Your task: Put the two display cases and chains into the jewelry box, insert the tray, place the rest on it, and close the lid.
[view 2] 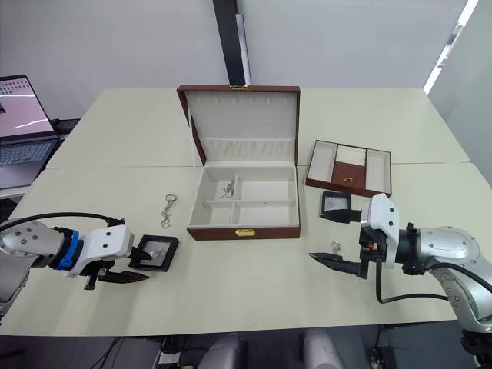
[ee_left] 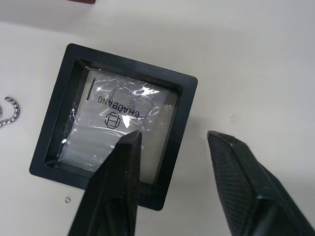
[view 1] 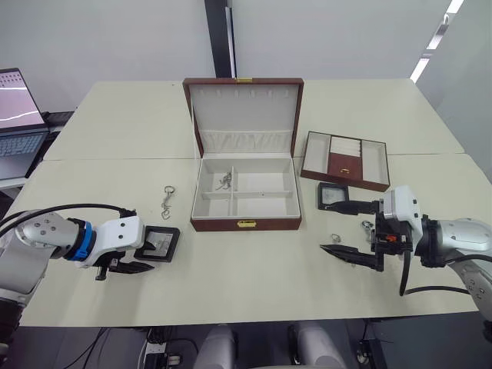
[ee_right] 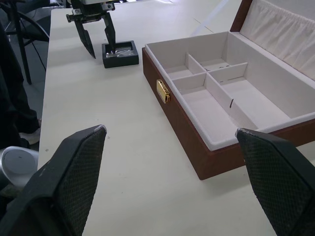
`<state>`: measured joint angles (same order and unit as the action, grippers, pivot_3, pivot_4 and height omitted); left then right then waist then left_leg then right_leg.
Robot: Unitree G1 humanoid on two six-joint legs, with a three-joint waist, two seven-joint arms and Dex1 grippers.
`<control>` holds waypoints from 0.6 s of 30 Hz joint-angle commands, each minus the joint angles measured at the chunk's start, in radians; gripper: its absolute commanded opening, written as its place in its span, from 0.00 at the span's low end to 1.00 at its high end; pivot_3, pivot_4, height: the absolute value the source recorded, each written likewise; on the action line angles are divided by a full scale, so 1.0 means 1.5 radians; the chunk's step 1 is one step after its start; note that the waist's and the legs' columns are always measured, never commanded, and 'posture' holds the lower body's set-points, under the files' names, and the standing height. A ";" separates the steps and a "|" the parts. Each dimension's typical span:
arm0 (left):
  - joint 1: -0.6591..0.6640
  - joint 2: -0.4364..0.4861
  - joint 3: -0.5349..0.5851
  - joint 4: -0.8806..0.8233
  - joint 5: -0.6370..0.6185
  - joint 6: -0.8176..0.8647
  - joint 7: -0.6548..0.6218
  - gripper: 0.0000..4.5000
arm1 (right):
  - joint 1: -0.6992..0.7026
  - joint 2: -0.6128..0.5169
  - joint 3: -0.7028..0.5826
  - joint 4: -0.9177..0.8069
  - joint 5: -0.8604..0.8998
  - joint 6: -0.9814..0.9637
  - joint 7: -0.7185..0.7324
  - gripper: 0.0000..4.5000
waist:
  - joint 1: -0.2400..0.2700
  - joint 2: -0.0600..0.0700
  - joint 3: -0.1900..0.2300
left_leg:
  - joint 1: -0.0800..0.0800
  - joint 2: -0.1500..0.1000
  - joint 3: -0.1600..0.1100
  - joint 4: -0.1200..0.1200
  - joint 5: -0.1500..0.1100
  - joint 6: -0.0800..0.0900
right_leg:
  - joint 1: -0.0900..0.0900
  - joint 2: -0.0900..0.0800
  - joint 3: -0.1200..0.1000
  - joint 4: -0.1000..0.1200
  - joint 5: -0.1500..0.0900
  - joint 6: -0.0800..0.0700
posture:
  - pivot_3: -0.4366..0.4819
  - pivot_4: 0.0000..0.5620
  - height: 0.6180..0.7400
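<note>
Pickup of the near display case (ee_left: 115, 132) is the step in hand: the left pincer (view 1: 132, 259) stands apart, one finger over the window, the other outside the frame's edge, so it should descend squarely and close across that frame wall without dragging. Right pincer (view 1: 355, 231) hangs wide apart above the desk (view 1: 254, 269), holding nothing. Count: two display cases, the second case (view 1: 334, 195) lying just in front of the tray (view 1: 346, 160); one jewelry box (view 1: 244, 192) with lid (view 1: 243, 115) raised; one chain (view 1: 224, 181) already inside it; one chain on the desk (view 1: 167, 198); small silver pieces (view 1: 336, 237) near the right pincer, number uncertain.
</note>
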<state>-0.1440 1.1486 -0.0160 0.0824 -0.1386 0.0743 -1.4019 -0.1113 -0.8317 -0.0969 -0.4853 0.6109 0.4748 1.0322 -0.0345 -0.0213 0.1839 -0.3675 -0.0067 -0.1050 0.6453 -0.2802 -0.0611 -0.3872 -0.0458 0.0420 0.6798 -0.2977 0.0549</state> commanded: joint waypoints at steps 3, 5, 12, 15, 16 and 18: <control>-0.013 -0.006 0.005 -0.007 -0.001 -0.005 0.009 0.06 | -0.014 0.000 -0.011 -0.024 0.016 0.006 -0.007 1.00 | 0.000 0.000 0.000 | 0.000 0.000 0.000 0.000 0.000 0.000 | 0.000 0.000 0.000 0.000 0.000 0.000 | 0.48 0.27 1.00; -0.015 -0.008 0.006 -0.006 -0.002 -0.005 0.009 0.00 | -0.012 0.001 -0.015 -0.030 0.024 0.009 -0.007 1.00 | 0.001 0.000 0.000 | 0.000 0.000 0.000 0.000 0.000 0.000 | 0.000 0.000 0.000 0.000 0.000 0.000 | 0.48 0.27 1.00; -0.021 -0.009 0.001 -0.012 -0.003 0.006 0.006 0.00 | 0.004 0.000 -0.018 -0.038 0.029 0.001 -0.001 1.00 | 0.000 0.000 0.000 | 0.000 0.000 0.000 0.000 0.000 0.000 | 0.000 0.000 0.000 0.000 0.000 0.000 | 0.48 0.27 1.00; -0.016 -0.004 0.003 -0.021 -0.006 0.015 0.001 0.00 | 0.010 0.000 -0.022 -0.037 0.031 -0.004 0.000 1.00 | 0.000 0.000 0.000 | 0.000 0.000 0.000 0.000 0.000 0.000 | 0.000 0.000 0.000 0.000 0.000 0.000 | 0.48 0.27 1.00; -0.015 -0.003 0.005 -0.023 -0.007 0.016 0.000 0.00 | 0.012 0.000 -0.022 -0.037 0.032 -0.005 0.000 1.00 | 0.000 0.000 0.000 | 0.000 0.000 0.000 0.000 0.000 0.000 | 0.000 0.000 0.000 0.000 0.000 0.000 | 0.48 0.27 1.00; -0.019 -0.001 0.012 -0.026 -0.012 0.023 0.000 0.00 | 0.013 0.000 -0.024 -0.033 0.032 -0.009 0.002 1.00 | 0.000 0.000 0.000 | 0.000 0.000 0.000 0.000 0.000 0.000 | 0.000 0.000 0.000 0.000 0.000 0.000 | 0.48 0.27 1.00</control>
<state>-0.1647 1.1321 -0.0159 0.0699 -0.1396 0.1022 -1.3980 -0.0931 -0.8315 -0.0994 -0.5093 0.6479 0.4857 1.0268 -0.0344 -0.0213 0.1839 -0.3674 -0.0067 -0.1051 0.6454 -0.2802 -0.0611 -0.3871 -0.0457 0.0419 0.6798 -0.2977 0.0550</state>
